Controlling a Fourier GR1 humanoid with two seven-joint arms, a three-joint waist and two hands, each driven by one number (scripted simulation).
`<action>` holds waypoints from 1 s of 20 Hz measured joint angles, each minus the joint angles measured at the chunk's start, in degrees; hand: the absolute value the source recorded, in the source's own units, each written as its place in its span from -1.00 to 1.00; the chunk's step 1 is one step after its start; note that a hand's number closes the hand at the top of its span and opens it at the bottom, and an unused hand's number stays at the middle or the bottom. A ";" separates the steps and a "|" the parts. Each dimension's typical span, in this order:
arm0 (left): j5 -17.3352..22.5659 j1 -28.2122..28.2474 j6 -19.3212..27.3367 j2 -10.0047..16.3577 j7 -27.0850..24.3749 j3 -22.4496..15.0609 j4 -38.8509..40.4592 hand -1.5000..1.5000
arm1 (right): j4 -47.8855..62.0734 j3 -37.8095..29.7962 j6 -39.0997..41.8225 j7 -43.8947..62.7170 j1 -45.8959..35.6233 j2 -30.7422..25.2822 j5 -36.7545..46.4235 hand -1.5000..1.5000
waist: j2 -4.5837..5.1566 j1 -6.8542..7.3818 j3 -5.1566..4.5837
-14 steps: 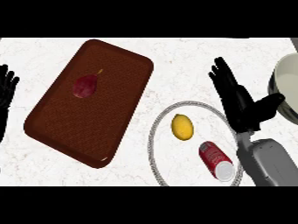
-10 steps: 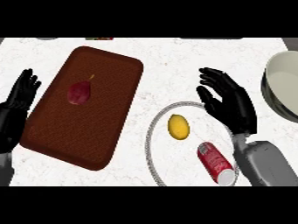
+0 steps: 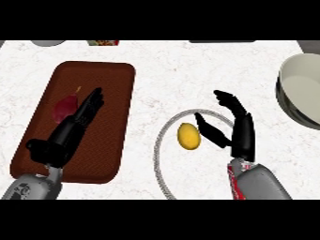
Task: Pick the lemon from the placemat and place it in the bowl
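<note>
1. Here, a yellow lemon point(image 3: 188, 136) is seen lying on a round placemat point(image 3: 158, 145) with a pale rim, in the mat's ten o'clock part and close inside the rim.
2. The right hand point(image 3: 240, 131) is held over the placemat at three o'clock from the lemon. Its fingers point(image 3: 229, 101) are spread and only slightly bent, pointing toward eleven o'clock, and nothing is gripped. The thumb is stretched toward the lemon and ends just beside it; whether contact is made cannot be told.
3. A deep, pale bowl point(image 3: 315, 93) is found at two o'clock from the lemon, well apart from it and cut by the view's right edge.
4. A red can point(image 3: 233, 185) is partly hidden by the right forearm, at five o'clock from the lemon.
5. A brown tray point(image 3: 114, 89) is set at nine o'clock from the placemat, apart from it. A dark red fruit point(image 3: 65, 107) is seen lying on its upper half.
6. The left hand point(image 3: 65, 133) is held above the tray. Its fingers are kept straight and together, directed toward one o'clock, and end just beside the red fruit, at the fruit's three o'clock. Nothing is held.
7. Everything is laid on a white marbled counter point(image 3: 183, 70). Along its twelve o'clock edge a few small things are cut off and cannot be identified.
</note>
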 measured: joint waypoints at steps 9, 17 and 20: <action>-1.00 -0.92 -0.13 -2.46 2.38 -2.30 0.05 0.00 | 2.86 8.07 12.91 24.71 -9.76 -9.00 15.35 -1.00 | -0.47 0.66 -0.10; -1.45 -0.91 -0.32 -2.90 3.21 -3.08 -0.89 0.00 | 1.01 10.78 41.60 47.42 -20.03 -10.36 6.11 -1.00 | -0.49 1.64 -0.11; -1.68 -0.31 -0.49 -2.68 2.57 -2.69 -0.83 0.00 | 0.06 9.35 47.99 53.22 -23.59 -9.11 0.57 -1.00 | -0.42 1.53 -0.03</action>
